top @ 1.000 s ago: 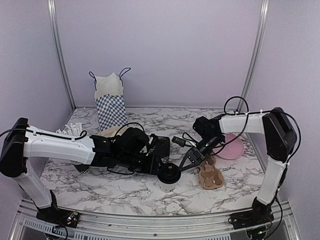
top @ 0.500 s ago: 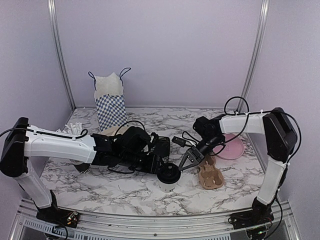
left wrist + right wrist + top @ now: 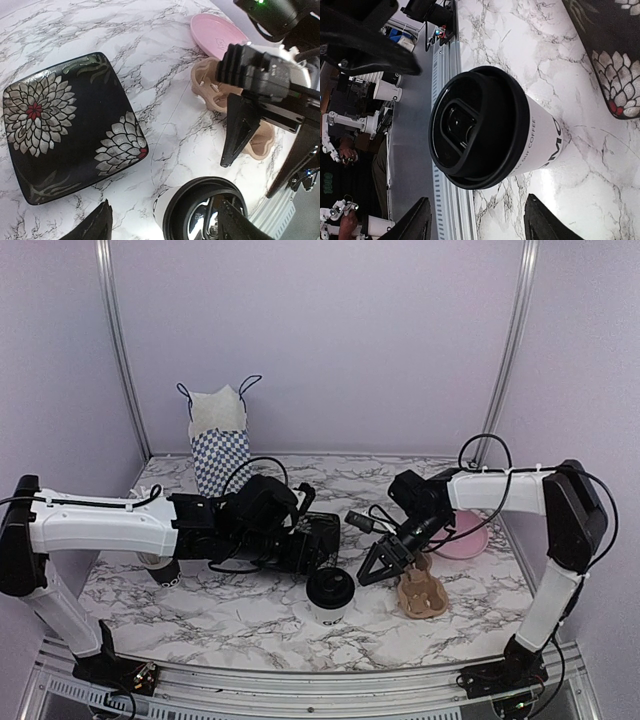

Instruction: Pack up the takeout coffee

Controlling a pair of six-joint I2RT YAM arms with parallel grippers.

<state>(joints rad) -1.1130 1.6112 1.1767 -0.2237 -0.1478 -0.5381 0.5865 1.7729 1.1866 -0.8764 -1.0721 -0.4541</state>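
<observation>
The takeout coffee (image 3: 330, 594), a white paper cup with black lettering and a black lid, stands upright near the table's front edge, held by nothing. My left gripper (image 3: 322, 552) is open just behind and above it. In the left wrist view the cup (image 3: 200, 212) sits below and between the spread fingers of my left gripper (image 3: 165, 231). My right gripper (image 3: 378, 568) is open just right of the cup, pointing at it. In the right wrist view the cup (image 3: 520, 135) lies ahead of my right gripper (image 3: 482, 222), untouched.
A brown pulp cup carrier (image 3: 421, 593) sits right of the cup, also seen in the left wrist view (image 3: 212, 90). A pink plate (image 3: 465, 533) lies behind it. A black floral plate (image 3: 65, 125) lies under my left arm. A checkered gift bag (image 3: 222, 452) stands at the back left.
My left gripper has pulled back and up off the cup's lid, and the cup now stands free. My right gripper has barely moved.
</observation>
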